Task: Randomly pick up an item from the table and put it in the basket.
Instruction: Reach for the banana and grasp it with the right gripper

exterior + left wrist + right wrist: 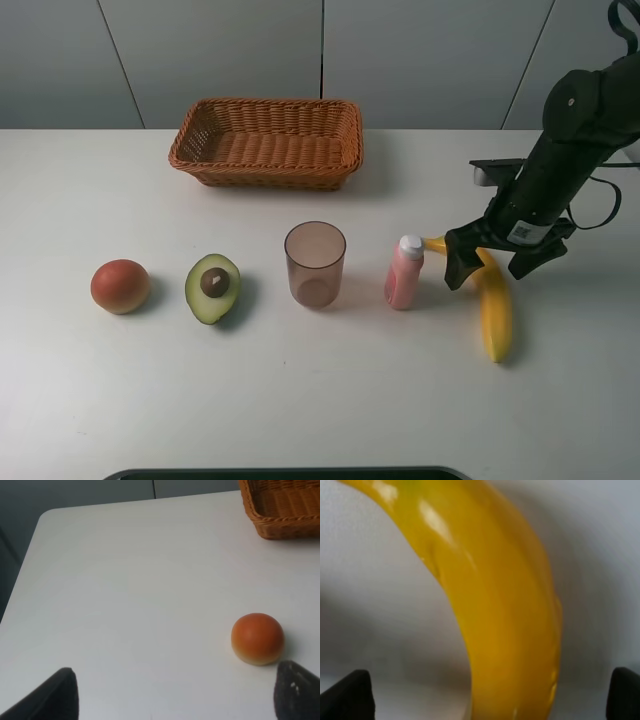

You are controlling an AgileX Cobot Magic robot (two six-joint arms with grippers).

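Observation:
The yellow banana (494,310) lies on the white table (320,400) at the right, next to the pink bottle. My right gripper (492,270) is open, its two black fingers straddling the banana's upper part, low over it. In the right wrist view the banana (495,605) fills the frame between the fingertips (347,692). The brown-orange wicker basket (267,141) stands empty at the back centre; its corner shows in the left wrist view (285,510). My left gripper (175,700) is open above the table's left side, out of the high view.
In a row from the left: a round red-orange fruit (120,286), also in the left wrist view (257,638), a halved green avocado (212,288), a translucent brownish cup (315,264) and a pink bottle (405,272) close beside the banana.

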